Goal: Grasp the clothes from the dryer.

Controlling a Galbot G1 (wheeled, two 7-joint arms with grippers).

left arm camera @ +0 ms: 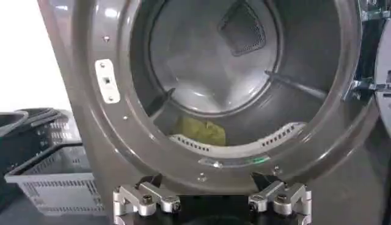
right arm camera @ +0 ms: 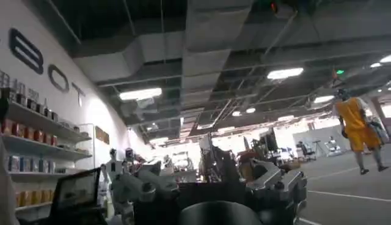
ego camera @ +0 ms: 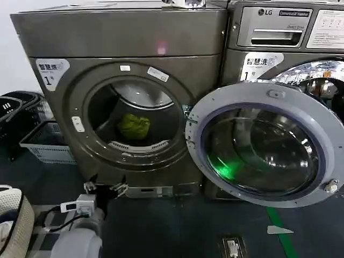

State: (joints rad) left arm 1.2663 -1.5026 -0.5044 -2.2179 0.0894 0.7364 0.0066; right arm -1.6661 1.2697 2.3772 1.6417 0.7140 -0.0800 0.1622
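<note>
Clothes [ego camera: 134, 126] bunched low in drum, yellow-green, resting on drum floor just behind lower lip of porthole; seen from left wrist too [left arm camera: 199, 130], partly hidden behind perforated lint strip. Dryer [ego camera: 123, 48] dark bronze-grey, "1" sticker [ego camera: 51, 72] upper left of front, door [ego camera: 266, 145] swung fully open to robot's right, glass facing out with green glint, covering lower front of silver LG machine [ego camera: 285, 27]. Left gripper [ego camera: 105, 188] low in front of dryer base, below porthole, well apart from clothes; fingers spread wide, nothing between them [left arm camera: 211, 199]. Aimed straight at drum mouth, both fingertips at bottom of wrist view. Right gripper [right arm camera: 211, 189] pointed away from dryer toward open room with ceiling lights and shelves [right arm camera: 27, 134]; fingers apart, holding nothing. Grey baskets [ego camera: 45, 142] on floor left of dryer, touching or just beside its side. Green floor line [ego camera: 282, 231] under door.
</note>
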